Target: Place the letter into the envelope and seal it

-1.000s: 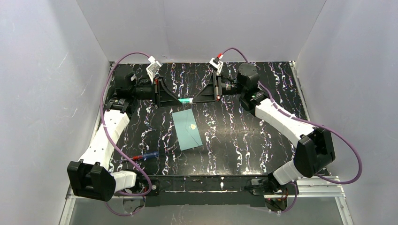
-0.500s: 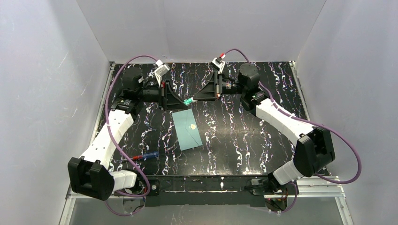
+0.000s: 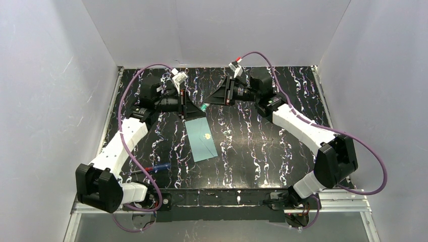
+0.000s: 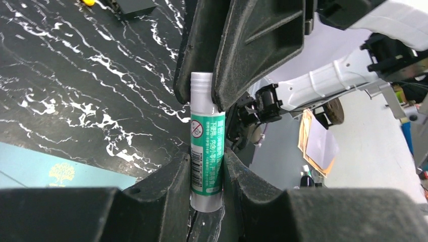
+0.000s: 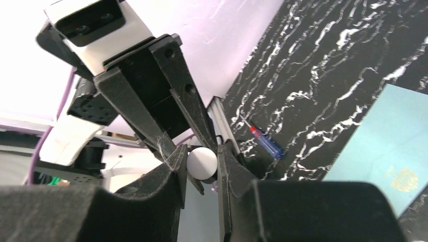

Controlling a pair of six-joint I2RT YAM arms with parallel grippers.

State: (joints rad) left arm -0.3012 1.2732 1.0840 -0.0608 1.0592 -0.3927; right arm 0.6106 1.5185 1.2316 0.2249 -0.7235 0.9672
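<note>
The pale teal envelope (image 3: 203, 138) lies flat mid-table, closed, its gold seal (image 3: 206, 135) facing up; it also shows in the wrist views as the envelope (image 4: 30, 166) and the envelope (image 5: 383, 146). The letter is out of view. Above the envelope's far end a green-labelled glue stick (image 3: 203, 107) hangs between both grippers. My left gripper (image 4: 207, 169) is shut on the glue stick (image 4: 206, 146) at its lower body. My right gripper (image 5: 202, 161) is shut on its round white end (image 5: 202, 163). In the top view the left gripper (image 3: 194, 109) and the right gripper (image 3: 209, 104) face each other tip to tip.
A red and blue screwdriver (image 3: 156, 168) lies near the front left; the right wrist view also shows the screwdriver (image 5: 265, 141). A black block (image 4: 132, 6) shows at the top of the left wrist view. White walls enclose the black marbled table (image 3: 262, 146) on three sides.
The left arm has swung right and the right gripper has come slightly left, so the two grippers stand closer together. The glue stick between them has tilted. The envelope has not moved.
</note>
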